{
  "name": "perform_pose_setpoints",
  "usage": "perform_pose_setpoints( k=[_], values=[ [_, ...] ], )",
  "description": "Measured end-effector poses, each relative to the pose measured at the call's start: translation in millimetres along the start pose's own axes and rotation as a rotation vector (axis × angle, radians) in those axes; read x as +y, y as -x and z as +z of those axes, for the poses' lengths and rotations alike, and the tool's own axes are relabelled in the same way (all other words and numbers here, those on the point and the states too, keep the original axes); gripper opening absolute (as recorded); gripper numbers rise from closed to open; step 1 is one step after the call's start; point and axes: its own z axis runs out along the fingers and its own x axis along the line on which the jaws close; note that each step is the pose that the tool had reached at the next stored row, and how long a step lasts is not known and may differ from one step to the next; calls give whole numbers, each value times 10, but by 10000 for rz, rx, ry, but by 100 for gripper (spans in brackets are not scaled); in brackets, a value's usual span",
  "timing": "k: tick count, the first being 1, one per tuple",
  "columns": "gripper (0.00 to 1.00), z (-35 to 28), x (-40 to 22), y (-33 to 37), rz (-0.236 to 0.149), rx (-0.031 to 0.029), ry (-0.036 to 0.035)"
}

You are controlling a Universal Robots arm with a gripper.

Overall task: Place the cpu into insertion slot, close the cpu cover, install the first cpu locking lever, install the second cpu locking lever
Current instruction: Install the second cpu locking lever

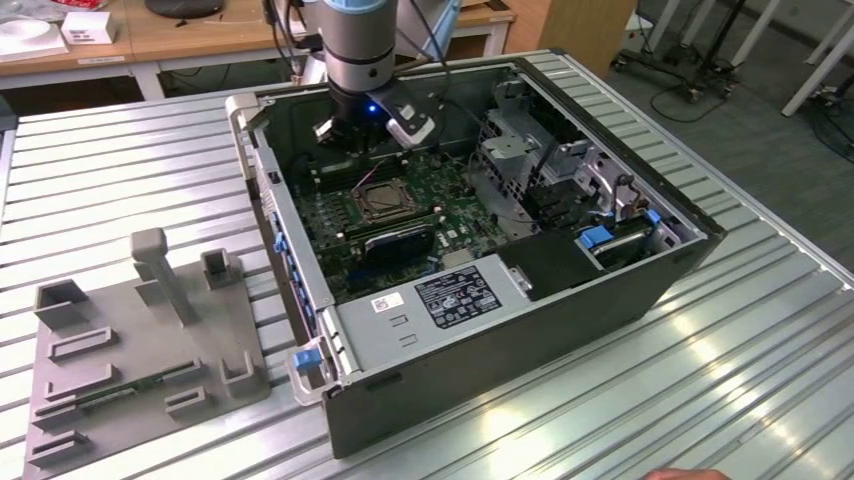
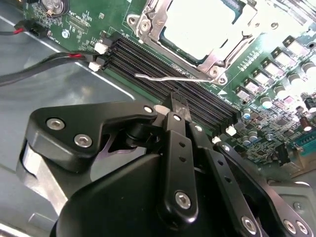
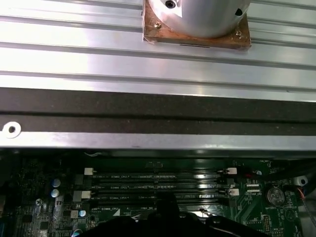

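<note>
On the ribbed metal counter [image 1: 747, 330] lies the open computer case [image 1: 534, 330], with the arm reaching down into it. The pincer [image 2: 178, 109] hangs just above the black memory slots [image 2: 163, 64], its fingertips drawn together on nothing. Just beyond the tips a thin locking lever [image 2: 168, 77] lies loose, and past it the cpu cover [image 2: 148, 22] frames the pale cpu [image 2: 197, 27] seated in the insertion slot [image 1: 378, 201].

An open black computer case [image 1: 561, 300] lies on the ribbed metal bench [image 1: 134, 170]. Inside it is a grey power supply box [image 1: 427, 305]. Beside the case, on the exterior view's left, rests a grey fixture plate [image 1: 140, 370].
</note>
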Motion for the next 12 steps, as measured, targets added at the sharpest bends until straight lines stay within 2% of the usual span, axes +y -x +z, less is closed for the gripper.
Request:
perform_pose_setpoints(
  k=[3, 9, 10, 12],
  values=[
    [11, 7, -13, 20, 40, 74, -6],
    [11, 39, -34, 56, 141, 282, -17],
    [11, 42, -34, 68, 150, 307, -18],
    [11, 42, -35, 70, 152, 311, -18]
  ],
)
